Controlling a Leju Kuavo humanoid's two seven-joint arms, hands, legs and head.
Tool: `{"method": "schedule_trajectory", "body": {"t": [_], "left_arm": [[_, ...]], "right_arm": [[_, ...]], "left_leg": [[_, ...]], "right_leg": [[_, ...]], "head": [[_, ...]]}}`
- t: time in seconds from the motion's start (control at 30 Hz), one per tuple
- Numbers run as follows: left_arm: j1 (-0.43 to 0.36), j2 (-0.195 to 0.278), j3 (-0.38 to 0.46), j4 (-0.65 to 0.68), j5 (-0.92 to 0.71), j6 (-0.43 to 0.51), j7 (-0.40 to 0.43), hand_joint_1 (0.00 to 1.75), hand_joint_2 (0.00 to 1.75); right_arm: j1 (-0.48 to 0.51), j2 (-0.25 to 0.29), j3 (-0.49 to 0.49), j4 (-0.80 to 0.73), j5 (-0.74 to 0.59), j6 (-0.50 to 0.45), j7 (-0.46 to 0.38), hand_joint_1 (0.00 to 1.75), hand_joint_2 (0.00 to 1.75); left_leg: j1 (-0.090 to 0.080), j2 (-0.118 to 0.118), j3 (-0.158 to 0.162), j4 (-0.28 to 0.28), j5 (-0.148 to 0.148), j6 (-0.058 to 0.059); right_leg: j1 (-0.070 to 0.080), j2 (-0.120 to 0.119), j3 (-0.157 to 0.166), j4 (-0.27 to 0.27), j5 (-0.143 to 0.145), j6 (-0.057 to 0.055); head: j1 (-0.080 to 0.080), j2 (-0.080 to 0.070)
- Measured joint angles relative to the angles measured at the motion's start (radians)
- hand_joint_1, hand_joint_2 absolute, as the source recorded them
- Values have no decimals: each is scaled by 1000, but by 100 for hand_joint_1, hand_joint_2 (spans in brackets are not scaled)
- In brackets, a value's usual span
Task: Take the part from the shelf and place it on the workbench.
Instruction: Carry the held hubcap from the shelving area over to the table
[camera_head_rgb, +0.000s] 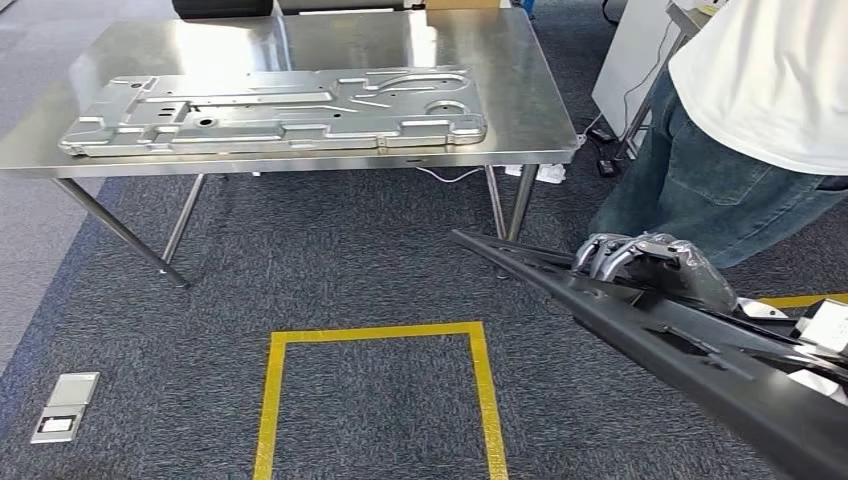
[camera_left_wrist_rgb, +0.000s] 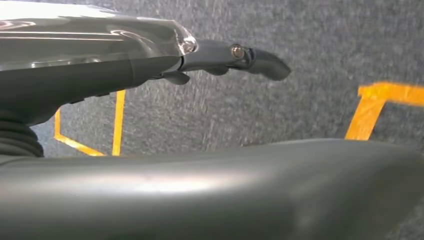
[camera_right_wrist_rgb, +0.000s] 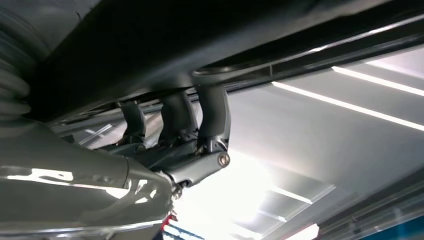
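Observation:
My right hand (camera_head_rgb: 650, 262) grips a long black part (camera_head_rgb: 690, 350) at the lower right, its fingers hooked over the part's upper edge. The part slants from the bottom right corner up toward the middle, above the carpet and short of the workbench (camera_head_rgb: 520, 90). In the right wrist view the dark fingers (camera_right_wrist_rgb: 175, 120) curl around the black part (camera_right_wrist_rgb: 150, 45) from below. A stamped silver metal panel (camera_head_rgb: 280, 110) lies flat on the steel workbench. My left hand (camera_left_wrist_rgb: 200, 65) hangs over the carpet with its fingers stretched out and nothing in it.
A person (camera_head_rgb: 740, 130) in a white top and jeans stands close at the right, beside the bench's right end. A yellow tape square (camera_head_rgb: 380, 335) marks the carpet in front of the bench. A floor socket plate (camera_head_rgb: 65, 405) lies at the lower left.

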Motion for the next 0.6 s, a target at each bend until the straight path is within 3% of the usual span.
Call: {"method": "schedule_trajectory", "body": {"t": [0.07, 0.1, 0.2, 0.23, 0.27, 0.33, 0.37, 0.4, 0.47, 0.53, 0.6], "left_arm": [[1, 0, 0, 0, 0, 0, 0, 0, 175], [0, 0, -1, 0, 0, 0, 0, 0, 175], [-2, -3, -3, 0, 0, -1, 0, 0, 175], [0, -4, -4, 0, 0, -1, 1, 0, 175], [1, -6, -6, 0, 0, -1, 1, 0, 175], [3, -8, -7, 0, 0, -1, 1, 0, 175], [1, -9, -7, 0, 0, -1, 1, 0, 175], [-1, -9, -7, 0, 0, -2, 1, 0, 175], [-1, -9, -8, 0, 0, -2, 1, 0, 175], [2, -10, -8, 0, 0, -2, 2, 0, 175], [0, -10, -8, 0, -2, -2, 2, 0, 175]], "right_arm": [[-2, -5, 2, -1, 4, 1, -1, 175, 175], [-6, -9, 3, -1, 6, 1, -2, 175, 175], [-12, -17, 7, 0, 10, 2, -2, 175, 175], [-11, -19, 9, 1, 11, 2, -2, 175, 175], [-10, -21, 11, 1, 11, 3, -2, 175, 175], [-11, -24, 13, 1, 12, 4, -2, 175, 175], [-10, -26, 14, 3, 12, 4, -3, 175, 175], [-11, -28, 15, 5, 12, 5, -2, 175, 175], [-10, -31, 16, 8, 13, 6, -3, 175, 175], [-12, -32, 17, 8, 13, 6, -3, 175, 175], [-16, -32, 18, 5, 13, 6, -4, 175, 175]], "left_leg": [[8, -4, 32, -29, 2, 2], [13, -8, 47, -38, 2, 1], [26, -23, 65, -45, -10, -9], [31, -30, 71, -44, -16, -14], [36, -38, 79, -44, -23, -21], [48, -55, 97, -41, -39, -38], [53, -64, 102, -37, -46, -48], [56, -73, 102, -32, -53, -56], [58, -88, 97, -22, -62, -69], [58, -87, 95, -14, -67, -76], [56, -54, 69, 36, -85, -82]], "right_leg": [[1, 0, 2, 21, -4, 12], [2, 1, -12, 53, -20, 17], [-5, 4, -110, 200, -85, 32], [-8, 3, -135, 223, -85, 37], [-12, 4, -146, 216, -64, 43], [-22, 15, -119, 109, 27, 58], [-26, 34, -102, 52, 53, 65], [-28, 50, -90, 15, 65, 62], [-26, 64, -86, 1, 52, 41], [-27, 43, -78, 4, 54, 19], [-27, 21, -65, 3, 47, 6]], "head": [[0, 0], [0, 0], [0, 0], [0, 0], [0, 0], [0, 0], [0, 0], [1, 0], [1, 0], [1, 0], [1, 0]]}}
